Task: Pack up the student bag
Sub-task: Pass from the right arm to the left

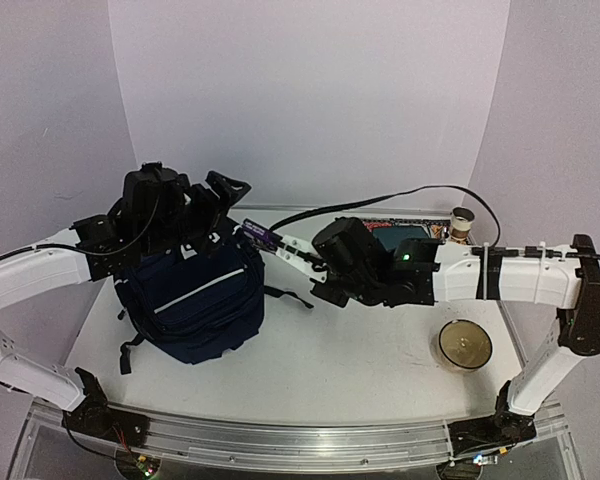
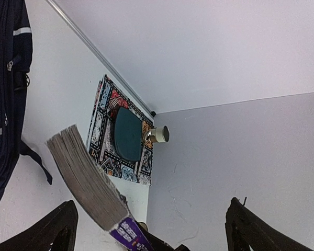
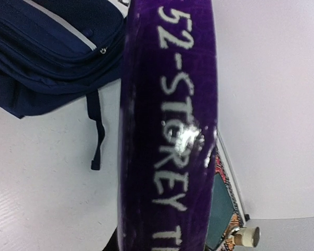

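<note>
Purple book (image 1: 260,235) hanging beside the student bag (image 1: 190,300), not yet inside.
Top view: the right gripper (image 1: 305,255) is clamping the purple book at the student bag's 2 o'clock. Left wrist: the left gripper (image 2: 152,209) is gaping wide, gripping nothing. Right wrist: the book's spine is hovering at the bag's 3 o'clock.

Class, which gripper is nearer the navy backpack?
Left. The left gripper hangs open right above the backpack's top edge; the right gripper, shut on a purple book, sits off to the backpack's right.
</note>
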You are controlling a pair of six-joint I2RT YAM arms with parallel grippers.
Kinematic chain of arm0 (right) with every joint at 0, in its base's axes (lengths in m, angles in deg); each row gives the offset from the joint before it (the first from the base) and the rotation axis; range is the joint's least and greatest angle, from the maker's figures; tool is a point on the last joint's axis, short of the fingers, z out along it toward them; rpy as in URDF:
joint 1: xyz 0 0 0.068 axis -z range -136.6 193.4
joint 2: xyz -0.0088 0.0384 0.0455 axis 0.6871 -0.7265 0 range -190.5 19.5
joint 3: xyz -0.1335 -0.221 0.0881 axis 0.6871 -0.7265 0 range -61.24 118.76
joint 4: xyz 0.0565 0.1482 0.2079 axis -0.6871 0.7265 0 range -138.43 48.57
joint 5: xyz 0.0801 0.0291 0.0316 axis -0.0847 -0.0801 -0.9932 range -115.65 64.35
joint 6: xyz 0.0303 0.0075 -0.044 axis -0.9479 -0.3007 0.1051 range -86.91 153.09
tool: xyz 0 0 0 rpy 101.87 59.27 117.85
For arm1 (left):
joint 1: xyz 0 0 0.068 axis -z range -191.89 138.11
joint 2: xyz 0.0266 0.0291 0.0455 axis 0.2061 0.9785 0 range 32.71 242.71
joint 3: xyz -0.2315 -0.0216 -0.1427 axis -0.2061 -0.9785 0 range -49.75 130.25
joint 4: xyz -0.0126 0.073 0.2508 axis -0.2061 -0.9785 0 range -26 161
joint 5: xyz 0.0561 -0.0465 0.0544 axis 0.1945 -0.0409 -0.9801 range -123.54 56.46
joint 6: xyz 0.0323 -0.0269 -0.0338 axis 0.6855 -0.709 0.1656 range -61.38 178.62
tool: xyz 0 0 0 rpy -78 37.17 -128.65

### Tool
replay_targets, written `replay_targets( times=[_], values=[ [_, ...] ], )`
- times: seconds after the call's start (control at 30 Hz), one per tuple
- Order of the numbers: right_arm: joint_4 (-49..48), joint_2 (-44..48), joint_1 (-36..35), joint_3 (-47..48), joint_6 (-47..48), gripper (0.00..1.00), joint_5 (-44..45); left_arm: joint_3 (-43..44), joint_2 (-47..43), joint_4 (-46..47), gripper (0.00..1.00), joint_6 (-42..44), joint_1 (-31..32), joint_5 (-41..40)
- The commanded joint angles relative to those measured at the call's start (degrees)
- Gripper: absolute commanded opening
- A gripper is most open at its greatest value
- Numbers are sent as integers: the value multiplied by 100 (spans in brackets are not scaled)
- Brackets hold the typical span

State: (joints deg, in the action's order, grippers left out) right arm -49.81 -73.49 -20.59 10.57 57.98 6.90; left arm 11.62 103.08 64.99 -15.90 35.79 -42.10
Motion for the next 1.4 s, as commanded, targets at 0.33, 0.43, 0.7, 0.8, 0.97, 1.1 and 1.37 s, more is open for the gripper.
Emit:
replay_targets(
  times=[0.33,0.43,0.7,0.8,0.97,1.1,1.37],
  values=[
    [-789,-578,-565,734,1077,0,1946,-140,585,232,88,-862,-13,696],
    [-874,-699,-651,744,1221,6,2103,-228,607,449,72,-925,-22,683],
    [-921,-481,-696,453,807,48,1682,-933,139,1101,10,-1062,-255,526],
    [-772,-261,-693,351,308,73,1121,-1196,-55,1342,1,-924,-411,519],
    [-296,29,-600,342,-863,98,-248,-1495,-335,1520,0,-467,-631,557],
    [-144,279,-240,232,-2170,98,-1843,-1724,-548,1621,0,-231,-829,683],
    [-2041,856,1069,-1131,-5283,98,-5142,-2158,-883,2171,0,-78,-1153,1255]
  ],
)
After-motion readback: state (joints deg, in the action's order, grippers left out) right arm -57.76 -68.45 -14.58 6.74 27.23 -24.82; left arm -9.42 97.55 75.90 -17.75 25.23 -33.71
